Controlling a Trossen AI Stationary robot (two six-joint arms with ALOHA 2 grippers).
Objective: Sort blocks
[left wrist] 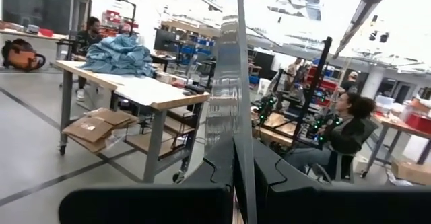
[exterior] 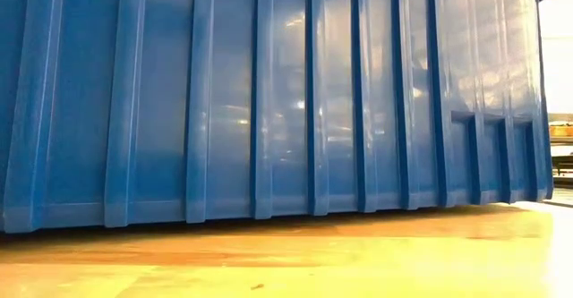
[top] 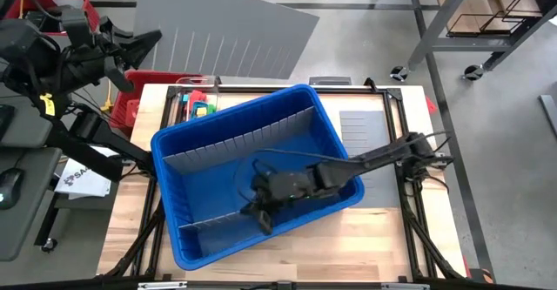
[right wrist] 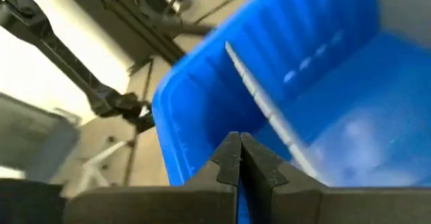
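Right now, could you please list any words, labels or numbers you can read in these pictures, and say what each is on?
"SA": bold black letters, cut off by the left arm, on the white sheet beside the table in the high view; its other print is too small to read.
Blue bin: no text visible.
Room beyond the table in the left wrist view: any signs are too blurred to read.

- My right arm reaches in from the right edge, stretched low toward the middle, wrist bent downward.
- My right gripper [top: 262, 218] points down, fingers pressed together with no gap.
- My left arm is raised and folded back at the far left corner.
- My left gripper [left wrist: 236, 158] has its fingers closed too.
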